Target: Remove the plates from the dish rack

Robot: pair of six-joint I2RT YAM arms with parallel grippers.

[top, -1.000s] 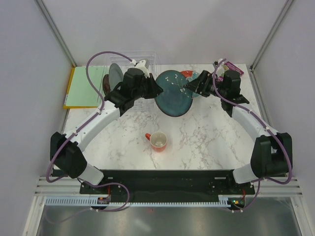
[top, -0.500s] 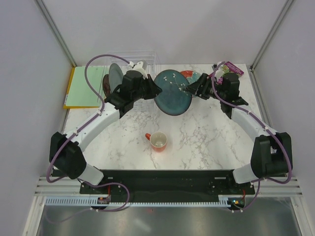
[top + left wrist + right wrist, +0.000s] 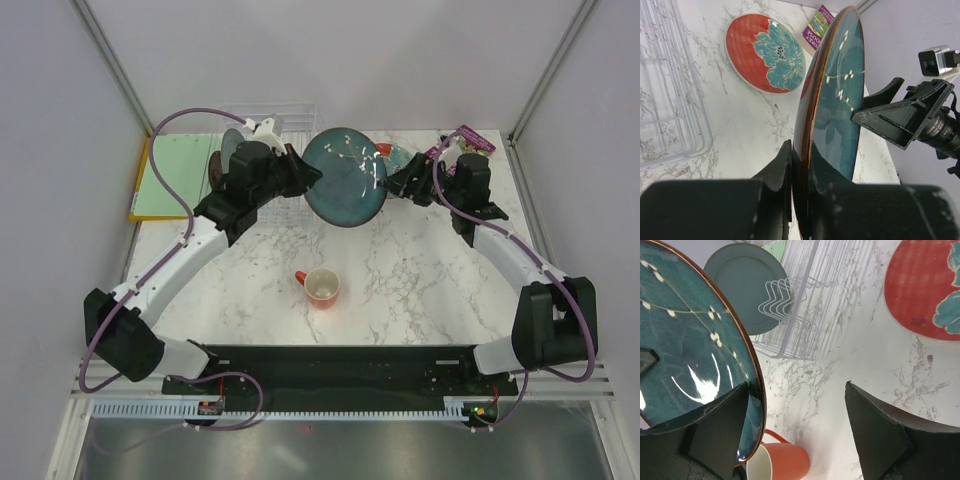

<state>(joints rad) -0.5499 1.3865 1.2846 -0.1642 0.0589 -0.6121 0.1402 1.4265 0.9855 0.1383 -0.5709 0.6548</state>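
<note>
My left claw clamps the dark teal plate on edge; my right claw gapes beside it.

From above, my left claw pinches the left rim of the dark teal plate, held over the marble table just right of the dish rack at the far left. My right claw sits at the plate's right rim. The grey-teal plate stands in the rack, the red plate with the teal splash lies flat at the far side, and the mug stands nearer. My left wrist view shows my fingers tight on the rim, with the red plate flat beyond. My right wrist view shows my fingers spread wide, one just beside the teal rim. I cannot tell if it touches.
</note>
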